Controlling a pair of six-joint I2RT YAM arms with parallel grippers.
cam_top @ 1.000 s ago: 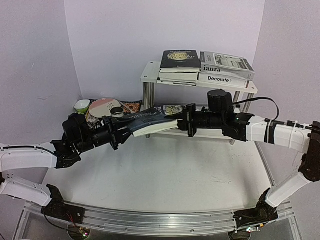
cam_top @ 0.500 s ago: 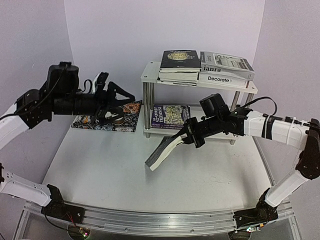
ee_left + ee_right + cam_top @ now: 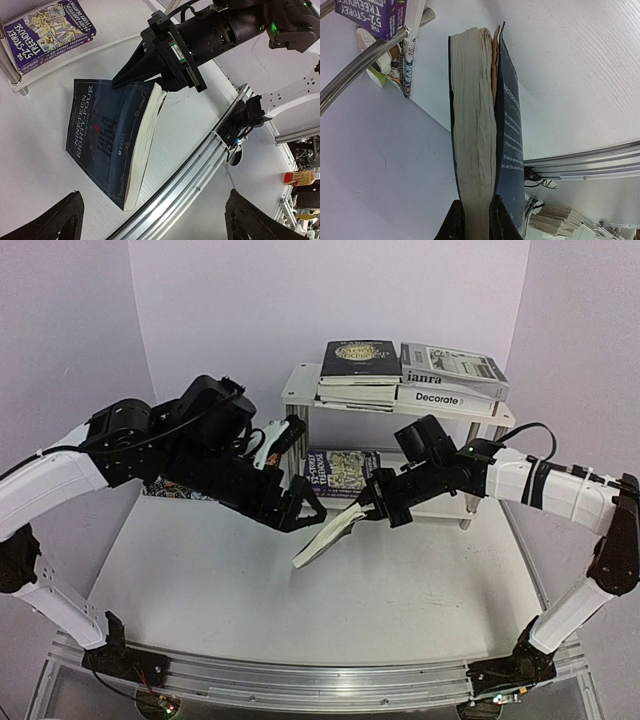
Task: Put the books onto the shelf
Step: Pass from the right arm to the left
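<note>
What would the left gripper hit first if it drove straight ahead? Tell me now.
Most likely the dark blue paperback book, held tilted by the right gripper: the open left gripper points at its front cover. Depth between them is unclear.

Back wall [image 3: 230, 310]: plain pale lilac panel, matte, no window in it.
Left wall [image 3: 60, 340]: same lilac, meets the back wall at a vertical corner.
Right wall [image 3: 590, 330]: same lilac; the 3 panels close in the desk.
Desk [image 3: 300, 610]: white top with a fine ribbed texture and faint scuffs.
Rail [image 3: 320, 685]: silvery aluminium strip along the desk's near edge.
Floor [image 3: 270, 175]: pale grey, seen past the desk's edge; clutter at far right too small to tell.
Light: even and diffuse, only soft shadows on the desk.
</note>
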